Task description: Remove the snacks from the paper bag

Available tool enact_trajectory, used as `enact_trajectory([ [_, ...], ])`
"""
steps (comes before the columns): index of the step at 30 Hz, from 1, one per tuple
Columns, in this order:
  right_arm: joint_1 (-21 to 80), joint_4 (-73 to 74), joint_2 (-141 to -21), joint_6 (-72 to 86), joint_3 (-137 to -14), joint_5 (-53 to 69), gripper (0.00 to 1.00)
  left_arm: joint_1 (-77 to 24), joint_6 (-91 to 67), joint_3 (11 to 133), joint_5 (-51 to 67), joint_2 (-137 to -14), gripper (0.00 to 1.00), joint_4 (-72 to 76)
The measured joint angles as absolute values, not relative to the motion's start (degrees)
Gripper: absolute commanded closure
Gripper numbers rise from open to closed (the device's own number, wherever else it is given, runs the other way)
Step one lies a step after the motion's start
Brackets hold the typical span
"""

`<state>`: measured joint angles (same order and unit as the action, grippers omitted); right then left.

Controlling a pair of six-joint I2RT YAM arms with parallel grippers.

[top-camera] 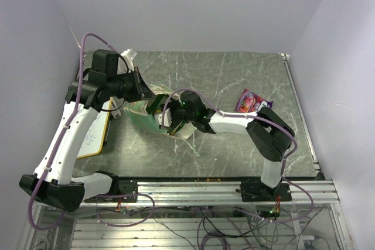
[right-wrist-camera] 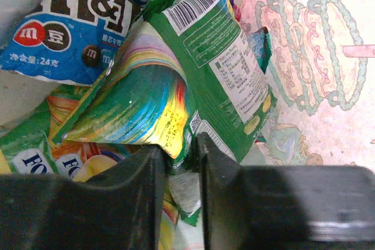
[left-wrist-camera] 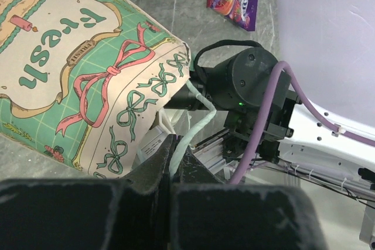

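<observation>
right wrist view: right gripper [right-wrist-camera: 180, 162] is seen inside the paper bag [top-camera: 143, 121], fingers nearly together and pinched on the lower edge of a green packet [right-wrist-camera: 225, 57]. packet is flat crinkly foil: green face with a white barcode and print panel, reverse side shiny with a rainbow sheen. more snacks are piled beside and under it: a blue packet [right-wrist-camera: 64, 27] with white lettering, and green-and-white ones at lower left. bag interior is cream, with the outer print showing through faintly.

left wrist view: bag is seen lying tilted on its side on the marbled grey table [top-camera: 234, 74]. matte paper, green grid pattern with cream panels, pink and green bows, creased at the corner. left gripper [left-wrist-camera: 176, 147] is clamped on a thin twisted string handle [left-wrist-camera: 196, 127] that runs up to the bag mouth.

one magenta packet [top-camera: 252, 100] is already out, flat on the table, well apart from the bag on the right. a yellow-framed whiteboard [top-camera: 94, 136] lies at the table's left edge.
</observation>
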<state>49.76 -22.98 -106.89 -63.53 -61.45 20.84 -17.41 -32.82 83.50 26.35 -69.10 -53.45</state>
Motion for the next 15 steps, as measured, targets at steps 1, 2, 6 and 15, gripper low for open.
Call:
enact_trajectory([
  [1, 49.8, -23.0, -107.0, -63.5, -61.5, 21.2, 0.83, -17.4, -32.8, 83.7, 26.1, -69.1, 0.93, -53.8],
  [2, 49.8, -23.0, -107.0, -63.3, -61.5, 21.4, 0.86, -17.4, -32.8, 83.9, 25.8, -69.2, 0.93, -54.1],
  [6, 49.8, -22.0, -105.8, -62.8, -61.8, 22.8, 1.00, -17.4, -32.8, 85.7, 23.9, -69.7, 0.93, -55.6],
  [15, 49.9, -13.1, -95.2, -58.7, -61.2, 26.0, 1.00, -17.5, -33.5, 87.8, 20.1, -71.2, 0.93, -55.3],
])
